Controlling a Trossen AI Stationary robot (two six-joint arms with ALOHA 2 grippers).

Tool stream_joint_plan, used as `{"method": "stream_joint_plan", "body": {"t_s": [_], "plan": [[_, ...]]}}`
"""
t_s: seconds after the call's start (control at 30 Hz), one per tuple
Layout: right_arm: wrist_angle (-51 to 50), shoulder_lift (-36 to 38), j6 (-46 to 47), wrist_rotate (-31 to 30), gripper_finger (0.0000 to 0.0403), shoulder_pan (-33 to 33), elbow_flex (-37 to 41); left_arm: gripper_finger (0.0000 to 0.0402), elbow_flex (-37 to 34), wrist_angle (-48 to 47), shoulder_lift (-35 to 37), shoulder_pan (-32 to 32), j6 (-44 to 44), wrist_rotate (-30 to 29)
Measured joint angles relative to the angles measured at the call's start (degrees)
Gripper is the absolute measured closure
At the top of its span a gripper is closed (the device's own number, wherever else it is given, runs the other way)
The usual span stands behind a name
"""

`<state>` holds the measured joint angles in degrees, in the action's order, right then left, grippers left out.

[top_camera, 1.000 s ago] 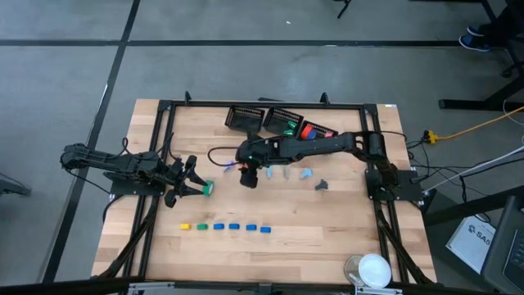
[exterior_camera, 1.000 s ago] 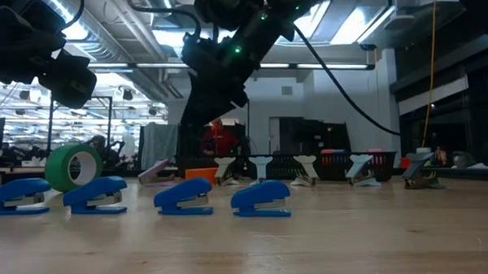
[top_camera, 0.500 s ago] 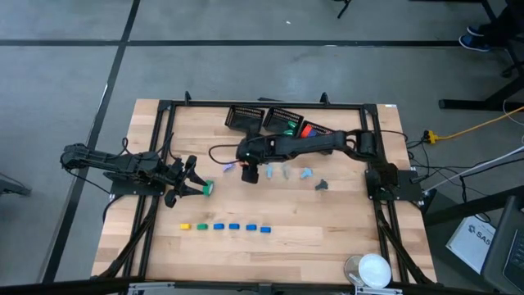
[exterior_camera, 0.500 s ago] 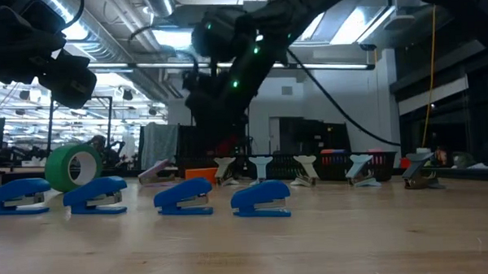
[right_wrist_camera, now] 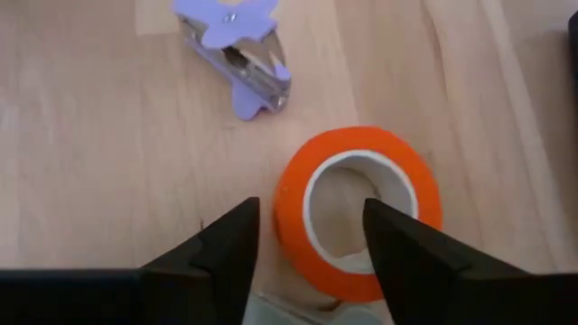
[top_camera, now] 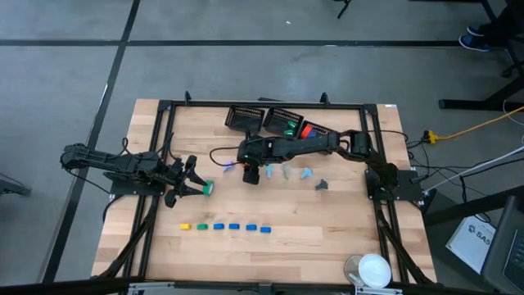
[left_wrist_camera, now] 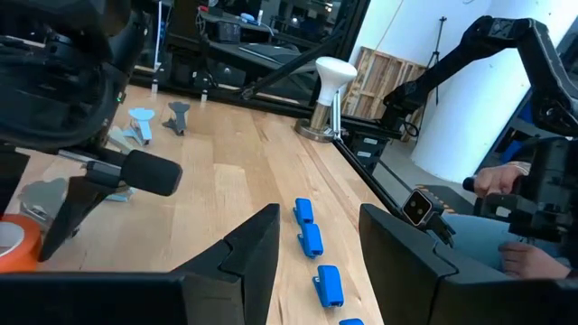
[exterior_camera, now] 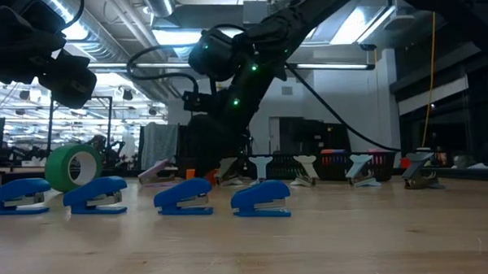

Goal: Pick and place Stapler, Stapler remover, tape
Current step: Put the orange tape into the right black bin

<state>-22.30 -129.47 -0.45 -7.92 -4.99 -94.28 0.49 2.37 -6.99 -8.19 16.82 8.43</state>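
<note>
Right gripper: I have it low over the orange tape roll, fingers apart, one outside the roll's wall and one over its hole; nothing gripped.
Orange tape roll: I see it lying flat on the table.
Staple removers: in a loose line just beside the orange tape roll, a pale grey-blue one nearest.
Staplers: a row, mostly blue, well apart from the orange tape roll, toward the table's near edge.
Left gripper: well apart from the orange tape roll, fingers spread and empty.
Green tape roll: I see it on edge just beyond the left gripper's fingertips.
</note>
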Motion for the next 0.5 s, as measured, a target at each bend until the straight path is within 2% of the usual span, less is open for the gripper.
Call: {"method": "stream_joint_plan", "body": {"t_s": [0.17, 0.27, 0.5], "plan": [[0.2, 0.0, 0.03, 0.24, 0.0307, 0.02, 0.0, 0.0251, 0.0, 0.0, -0.01, 0.01, 0.0, 0.0], [0.31, 0.04, 0.16, 3.09, 0.0373, 0.0, 0.0, 0.0251, 0.02, 0.0, -0.01, 0.0, 0.0, 0.02], [-0.51, 0.12, 3.58, 4.8, 0.0366, -0.05, -0.83, 0.0251, 0.02, 0.0, -0.01, -0.01, 0.0, 0.01]]}}
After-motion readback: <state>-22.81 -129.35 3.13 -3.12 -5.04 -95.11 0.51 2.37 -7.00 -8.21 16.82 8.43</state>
